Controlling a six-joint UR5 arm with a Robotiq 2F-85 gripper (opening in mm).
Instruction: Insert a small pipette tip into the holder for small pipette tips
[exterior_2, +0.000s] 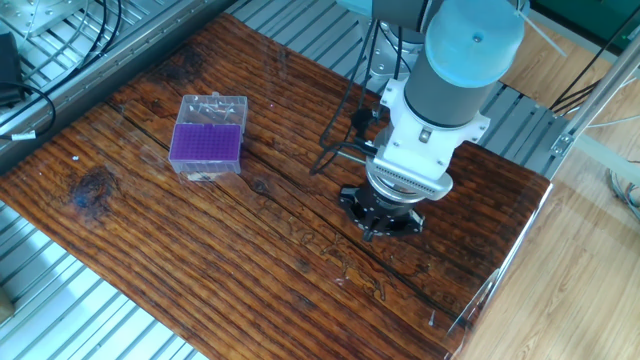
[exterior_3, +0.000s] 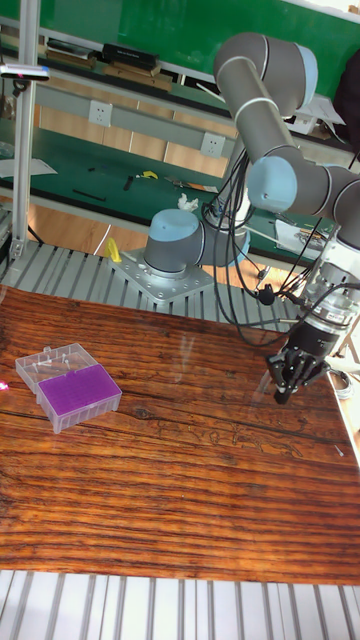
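One arm is present at the dark wooden worktop (exterior_2: 200, 260), its grey and pale blue links descending from the rear right. The end effector (exterior_2: 380, 226) is black and points downward at the right side of the worktop, its tips raised clear of the planks and not touching the surface. In the tall fixed view the end effector (exterior_3: 284, 388) shows its fingers drawn close together at the tips, yet whether they are fully closed or clamped on anything cannot be told, as the tips are small and dark against the wood. No pipette tip can be made out at the fingers in either view. Black cables (exterior_2: 335, 150) loop beside the wrist. The holder for small pipette tips (exterior_2: 207, 144) stands on the left part of the worktop, well apart from the end effector. It is a clear plastic box with a purple gridded top, and a clear lid (exterior_3: 52, 361) lies open behind it, attached at the rear edge. The holder (exterior_3: 80, 392) rests flat on the planks with nothing touching it. Grey metal slats (exterior_2: 90, 330) border the worktop.
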